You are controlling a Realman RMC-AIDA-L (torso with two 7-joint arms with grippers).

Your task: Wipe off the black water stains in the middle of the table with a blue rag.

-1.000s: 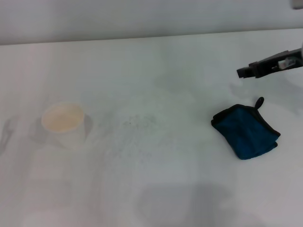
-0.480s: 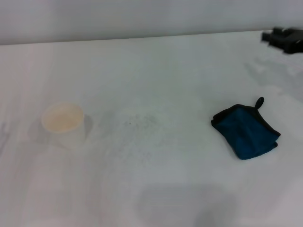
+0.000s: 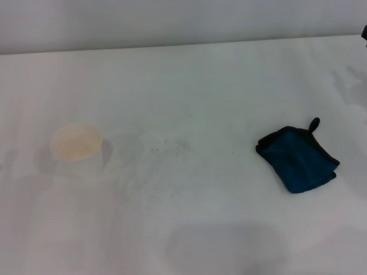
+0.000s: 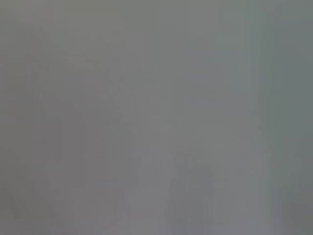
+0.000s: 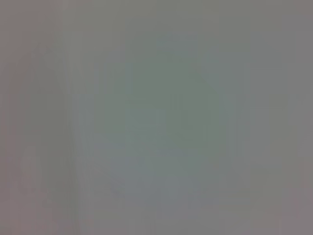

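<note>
The blue rag (image 3: 296, 158) lies folded on the right side of the white table (image 3: 189, 80), its black loop pointing to the far side. No dark blot shows in the middle of the table; only faint grey specks (image 3: 166, 145) are there. Of my right arm, only a dark sliver (image 3: 364, 32) shows at the far right edge of the head view, well beyond the rag and apart from it. My left gripper is out of view. Both wrist views show only plain grey.
A white cup (image 3: 77, 150) with a pale cream inside stands upright on the left part of the table. The table's far edge meets a grey wall (image 3: 172, 20).
My right arm has drawn back from above the rag, up and to the right, until almost out of the head view. The rag and the cup have not moved.
</note>
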